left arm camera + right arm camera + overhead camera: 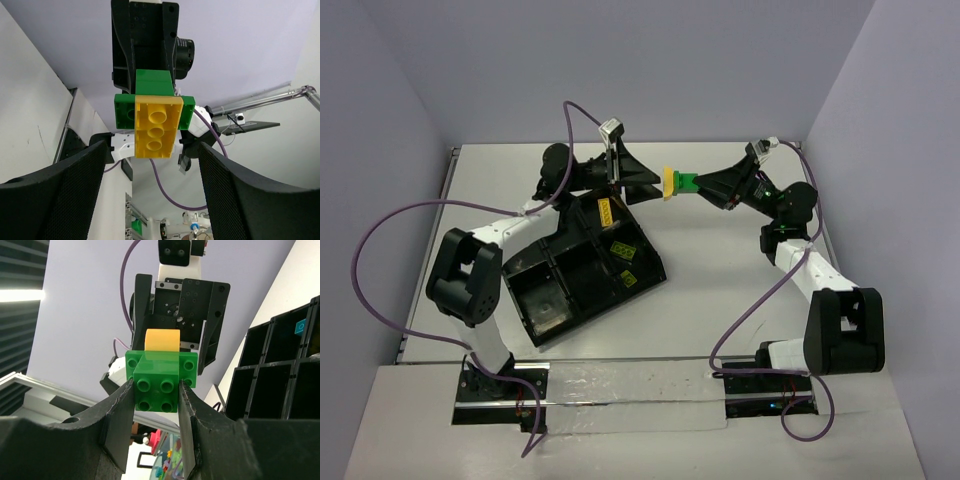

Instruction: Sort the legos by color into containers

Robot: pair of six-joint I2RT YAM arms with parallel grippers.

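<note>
A yellow brick (669,183) is stuck to a stack of green bricks (687,183), held in the air above the far table. My right gripper (700,184) is shut on the green bricks (156,387); the yellow brick (162,340) shows beyond them. My left gripper (656,186) faces it, open wide. Its fingers (65,190) stand just short of the yellow brick (156,127) without touching it. The black tray (545,300) lies tilted on the table below, with yellow pieces (607,212) in its right-hand compartments.
The tray (280,367) also shows at the right of the right wrist view, with a light blue piece (300,326) in one compartment. Purple cables (380,230) loop from both arms. Walls enclose the table on the left, the far side and the right.
</note>
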